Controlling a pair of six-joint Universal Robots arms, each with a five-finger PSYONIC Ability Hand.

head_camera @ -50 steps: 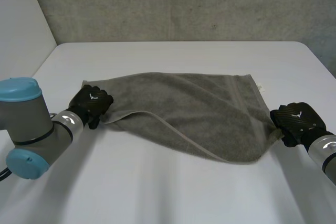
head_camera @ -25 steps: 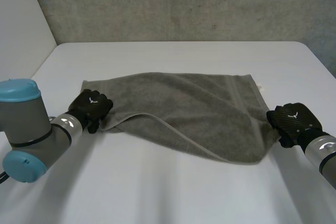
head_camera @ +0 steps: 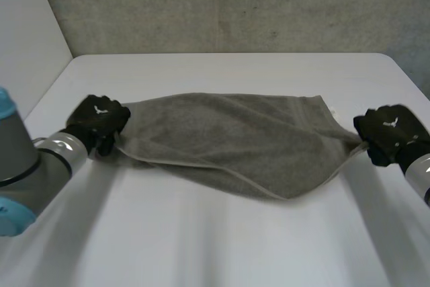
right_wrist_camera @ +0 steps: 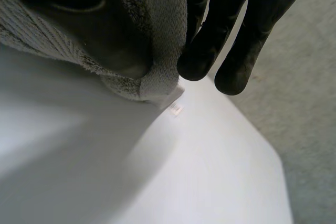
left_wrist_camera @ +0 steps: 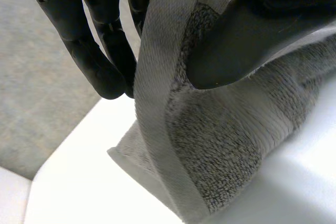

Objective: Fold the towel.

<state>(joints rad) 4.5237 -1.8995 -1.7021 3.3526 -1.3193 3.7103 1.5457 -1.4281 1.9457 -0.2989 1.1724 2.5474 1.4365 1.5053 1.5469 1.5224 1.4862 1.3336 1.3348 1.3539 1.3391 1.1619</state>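
1. Compared with a second ago, both hands have lifted higher above the table and spread apart. The left hand [head_camera: 99, 120] went toward the left edge and the right hand [head_camera: 390, 132] toward the right edge. The towel [head_camera: 235, 142] is pulled out longer and flatter between them.
2. Closest to me is just bare white table [head_camera: 215, 247] along the near edge.
3. Next comes the towel's saggy belly. It dips toward the near edge, lowest a bit right of the middle. I can't tell if it's resting on the table there.
4. The left hand has the towel's left end. Up close, its thumb [left_wrist_camera: 247, 45] squeezes the hemmed edge of the cloth [left_wrist_camera: 220, 145] against the fingers behind it.
5. The right hand has the right end the same way. Cloth [right_wrist_camera: 157, 35] is wrapped over the thumb and clamped against the fingers [right_wrist_camera: 241, 40], and a small white label [right_wrist_camera: 176, 109] pokes out at that corner.
6. Further back, the towel's far hem runs pretty straight, well short of the table's far edge, then there's a grey concrete wall [head_camera: 235, 5].
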